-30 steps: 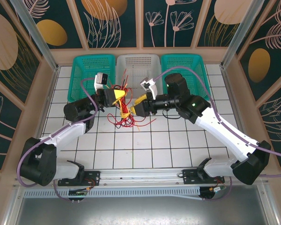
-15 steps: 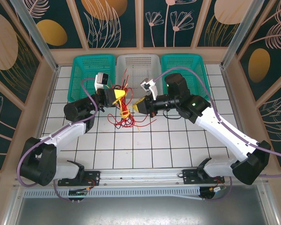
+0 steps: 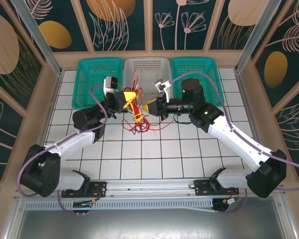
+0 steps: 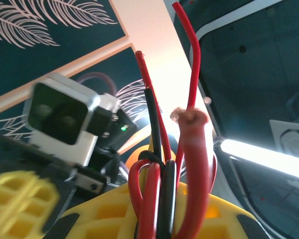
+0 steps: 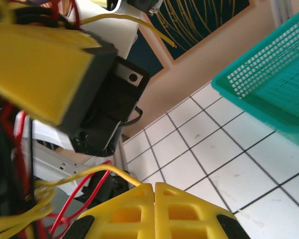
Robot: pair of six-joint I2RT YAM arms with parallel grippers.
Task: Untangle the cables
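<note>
My left fingers (image 4: 224,221) clamped red and black cables (image 4: 192,159). My right fingers (image 5: 124,211) sat shut, a yellow cable (image 5: 89,171) pinched at their tips.

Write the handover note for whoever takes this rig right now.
Left claw: shut on a bunch of red and black cables.
Right claw: shut, apparently pinching a yellow cable at its tips.
Tangle: red, black and yellow, one knot between the claws, in front of the white basket.
Done: no cable separated yet.
Left: pull the strands apart one by one.
</note>
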